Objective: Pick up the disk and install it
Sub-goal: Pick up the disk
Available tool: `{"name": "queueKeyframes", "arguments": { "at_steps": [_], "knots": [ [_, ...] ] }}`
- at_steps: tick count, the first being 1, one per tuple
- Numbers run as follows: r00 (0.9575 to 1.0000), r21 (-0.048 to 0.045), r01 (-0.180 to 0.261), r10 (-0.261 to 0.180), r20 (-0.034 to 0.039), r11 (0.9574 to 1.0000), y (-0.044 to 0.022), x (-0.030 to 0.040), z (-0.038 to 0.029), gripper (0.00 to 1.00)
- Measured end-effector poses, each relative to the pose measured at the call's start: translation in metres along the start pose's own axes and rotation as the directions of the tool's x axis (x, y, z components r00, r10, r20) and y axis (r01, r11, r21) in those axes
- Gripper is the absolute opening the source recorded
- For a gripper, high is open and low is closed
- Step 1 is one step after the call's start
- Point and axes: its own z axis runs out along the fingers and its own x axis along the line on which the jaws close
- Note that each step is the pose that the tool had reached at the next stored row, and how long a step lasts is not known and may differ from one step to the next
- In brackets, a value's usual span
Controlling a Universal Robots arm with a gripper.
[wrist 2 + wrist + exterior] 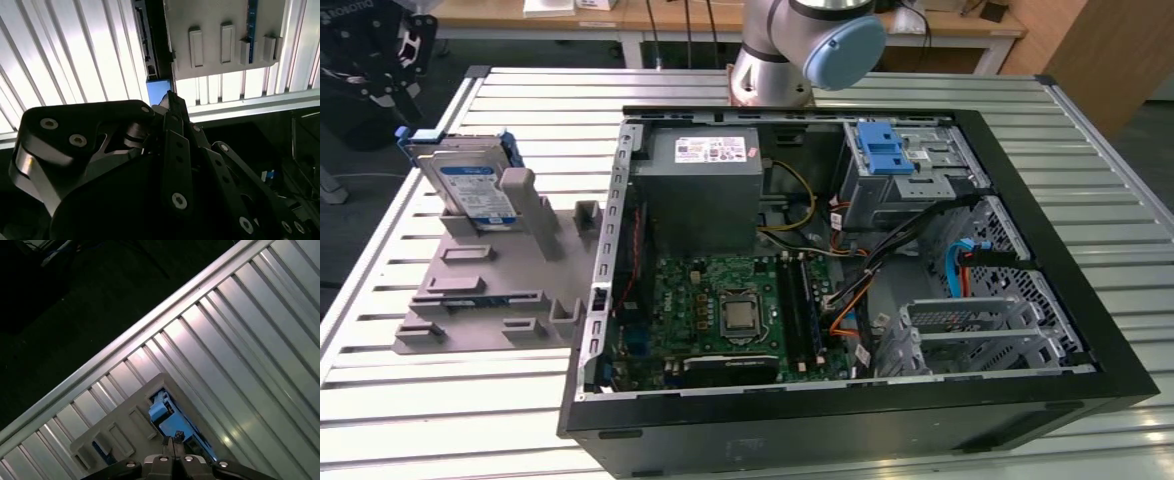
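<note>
In the exterior view, we see the disk [467, 185] standing on edge in a grey fixture [487, 300] on the slatted counter [454, 410], to the exterior view's left of the open computer case [854, 425]. In the second wrist view, the jaws taper to a point over the disk's blue handle [157, 91]. In the first wrist view, we find the jaws pressed together, holding nothing, right at that handle.

Ribbed metal table [427, 400], perhaps wooden desks [947, 25]
</note>
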Motion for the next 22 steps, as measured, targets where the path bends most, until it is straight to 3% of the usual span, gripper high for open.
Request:
{"name": "queueKeyframes", "arguments": {
  "at_steps": [6, 12, 14, 17, 22],
  "knots": [
    [0.9963, 0.0046, 0.086, -0.086, -0.0060, 0.9963, 0.0000, 0.0000, 0.0004, 0.11],
    [0.9855, 0.0086, 0.170, -0.169, -0.0123, 0.9855, 0.0000, 0.0000, 0.0009, 0.11],
    [0.9801, 0.0098, 0.198, -0.198, -0.0144, 0.9801, 0.0000, 0.0000, 0.0011, 0.11],
    [0.9684, 0.0113, 0.249, -0.249, -0.0171, 0.9684, 0.0000, 0.0000, 0.0013, 0.11],
    [0.9442, 0.0126, 0.329, -0.329, -0.0195, 0.9442, 0.0000, 0.0000, 0.0017, 0.11]
  ]
}}
